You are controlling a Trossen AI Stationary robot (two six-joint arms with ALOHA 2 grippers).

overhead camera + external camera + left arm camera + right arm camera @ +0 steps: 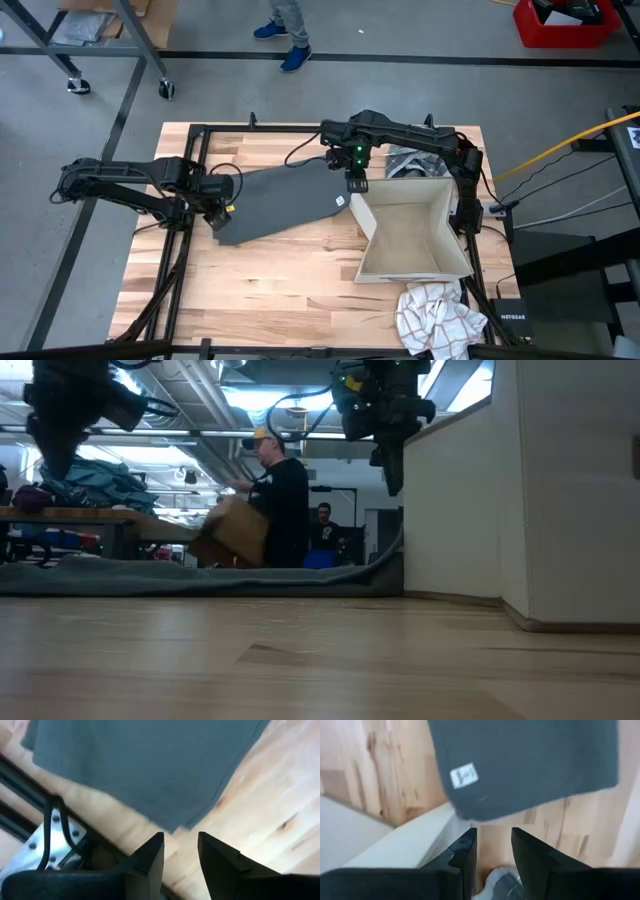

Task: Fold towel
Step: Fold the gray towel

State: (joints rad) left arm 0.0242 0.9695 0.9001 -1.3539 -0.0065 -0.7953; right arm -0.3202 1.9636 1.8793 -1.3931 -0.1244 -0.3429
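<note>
The left pincer [222,212] hangs over the left end of the grey towel [285,200], which lies flat on the wooden surface [280,290] between the two arms. In the left wrist view its fingers [150,855] stand slightly apart with nothing between them, and the towel's corner [150,770] lies just ahead of the tips, not touching them.

The towel stretches across the middle of the surface, its left end lower in the high view than its right end. A small white tag [463,774] sits near its right edge.

The right pincer [356,184] hovers at the towel's right edge, just beside the open cardboard box [410,240]. In the right wrist view its fingers [465,850] are also parted and empty, the towel's edge lying just beyond them, with the box wall alongside.

A checked cloth [435,315] lies bunched near the box at the surface's right corner.

In the low view a person [280,500] stands in the room behind.
</note>
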